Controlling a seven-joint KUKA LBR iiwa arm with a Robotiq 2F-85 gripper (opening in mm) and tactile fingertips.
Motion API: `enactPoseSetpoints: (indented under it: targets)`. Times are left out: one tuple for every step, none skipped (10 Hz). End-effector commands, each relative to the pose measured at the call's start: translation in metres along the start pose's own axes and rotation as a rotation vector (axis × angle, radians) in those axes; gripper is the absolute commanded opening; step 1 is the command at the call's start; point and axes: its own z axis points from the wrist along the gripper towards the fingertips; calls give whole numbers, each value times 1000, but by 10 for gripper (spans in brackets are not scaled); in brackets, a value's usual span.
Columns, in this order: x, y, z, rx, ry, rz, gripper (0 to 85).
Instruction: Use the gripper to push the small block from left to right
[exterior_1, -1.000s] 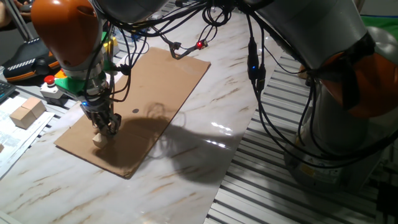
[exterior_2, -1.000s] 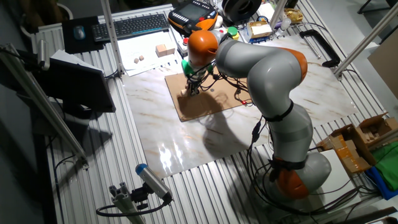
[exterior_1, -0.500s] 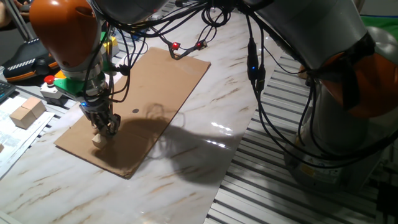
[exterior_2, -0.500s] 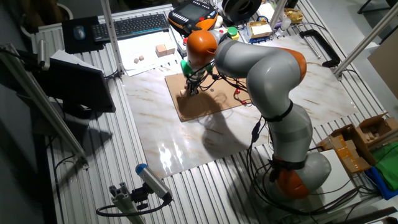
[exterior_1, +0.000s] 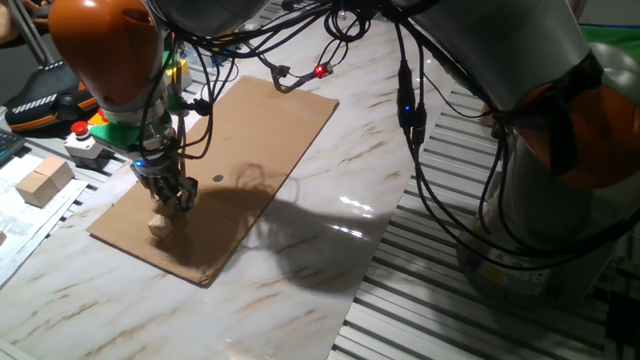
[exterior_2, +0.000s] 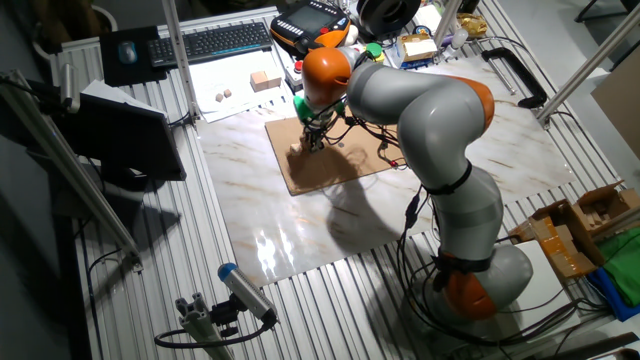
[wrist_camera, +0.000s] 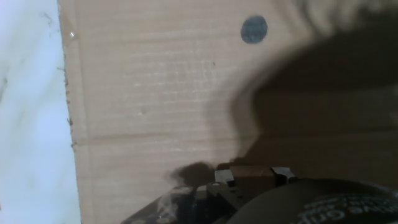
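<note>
The small block (exterior_1: 158, 227) is a pale wooden piece near the left corner of a cardboard sheet (exterior_1: 260, 150) on the marble table. My gripper (exterior_1: 173, 198) is down at the block, fingers a little apart with the block between them, and a blue light glows above them. The other fixed view shows the gripper (exterior_2: 313, 143) over the cardboard's (exterior_2: 340, 165) left part, with the block (exterior_2: 296, 151) at its fingertips. In the hand view the fingertips (wrist_camera: 224, 176), the cardboard (wrist_camera: 155, 93) and some of the marble table show; the block is between the fingertips.
A black dot (exterior_1: 217, 179) marks the cardboard right of the gripper; it also shows in the hand view (wrist_camera: 254, 29). A larger wooden cube (exterior_1: 43, 182) lies on papers at the left. A red button box (exterior_1: 80, 134) and cables with red lights (exterior_1: 322, 70) lie behind.
My gripper has barely moved and is still down at the small block. The block has stayed where it was.
</note>
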Motion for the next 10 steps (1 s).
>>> enactPoseSetpoints:
  targets:
    - [-1, 0, 0, 0, 1, -5, 7]
    - [-2, 0, 1, -5, 6, -14, 10]
    - [-3, 0, 1, -12, 6, -14, 117]
    - [-2, 0, 2, -17, 8, -13, 240]
    - [-2, -1, 2, -20, 8, -13, 357]
    - [-2, -1, 2, -20, 8, -13, 480]
    - [-2, -1, 2, -20, 5, -16, 510]
    - [-2, -1, 2, -22, -1, -19, 567]
    - [-2, -1, 0, -23, -11, -26, 607]
    - [-4, 0, -5, -23, -22, -38, 617]
